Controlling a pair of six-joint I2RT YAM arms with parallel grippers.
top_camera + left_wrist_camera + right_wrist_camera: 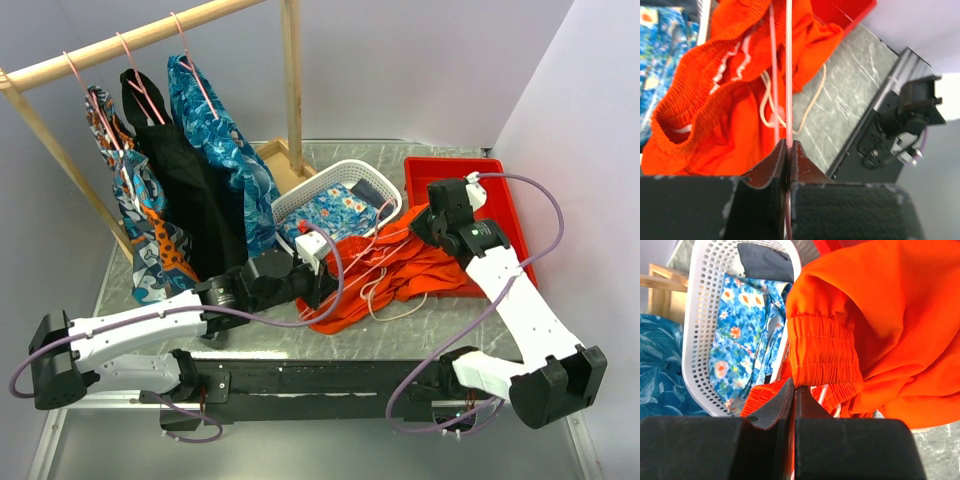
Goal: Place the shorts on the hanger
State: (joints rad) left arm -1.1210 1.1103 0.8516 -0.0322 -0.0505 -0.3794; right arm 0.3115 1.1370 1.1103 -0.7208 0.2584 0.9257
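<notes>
The bright orange shorts (405,268) lie bunched at the middle of the table, their white drawstring (809,111) trailing onto the marble. The thin pink hanger (372,256) lies across them. My left gripper (322,282) sits at the shorts' left edge. In the left wrist view it (788,146) is shut on the hanger wire (789,75), which runs away over the shorts (715,115). My right gripper (422,226) is at the shorts' upper right. In the right wrist view it (794,386) is shut on the gathered waistband (822,356), lifting the fabric.
A white perforated basket (300,200) with blue floral cloth stands behind the shorts. A red bin (500,180) is at the back right. At the back left, a wooden rail (130,40) carries hung garments, a black one (195,200) among them.
</notes>
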